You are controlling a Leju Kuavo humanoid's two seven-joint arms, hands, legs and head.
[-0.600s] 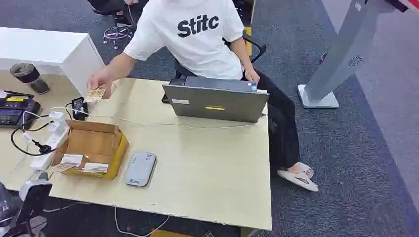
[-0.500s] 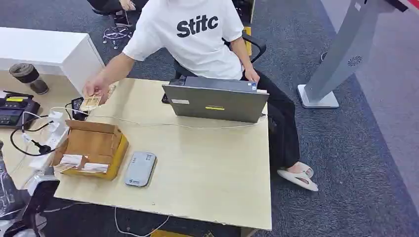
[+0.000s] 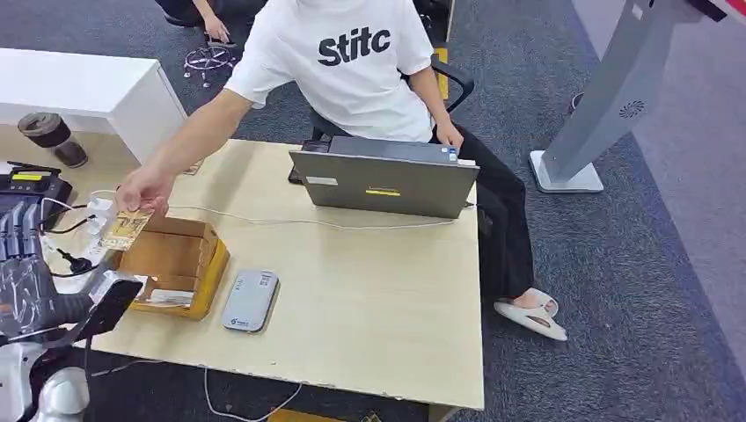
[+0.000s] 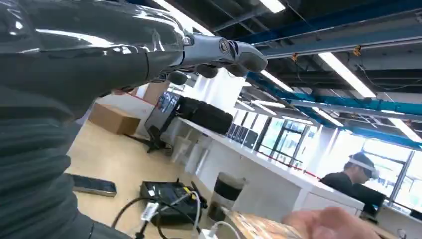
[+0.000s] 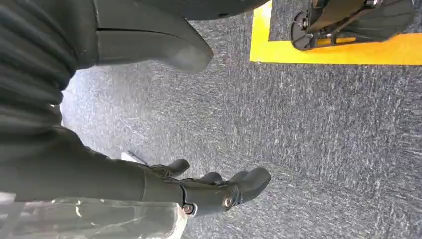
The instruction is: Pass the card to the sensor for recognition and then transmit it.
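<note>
While the left hand (image 3: 25, 264) is up at the near left corner of the surface (image 3: 369, 299), its dark fingers (image 3: 19, 230) point up and stand apart, and it holds nothing. In the left wrist view the same hand (image 4: 149, 55) is spread out against the ceiling, with nothing in it.

Just past those fingers is the card (image 3: 123, 230). A person's hand (image 3: 145, 189) holds it out over the far left corner of the box (image 3: 171, 259). The card is close to the left hand but not touching it. In the left wrist view only a blurry corner of the card (image 4: 259, 228) and the person's hand (image 4: 328, 224) show at the edge, so the print on it is hard to read.

A grey sensor (image 3: 251, 301) lies flat on the surface, just beside the box, on the side away from the left hand. Farther off stands a laptop (image 3: 384, 180), with the person sitting behind it. A white cable (image 3: 290, 220) runs across the surface in front of the laptop.

The right hand (image 5: 199, 191) hangs over grey carpet (image 5: 323, 134). Its fingers are a little curled but apart, and it holds nothing. A clear wrap covers part of that arm, and the arm is cut off at the edge.
</note>
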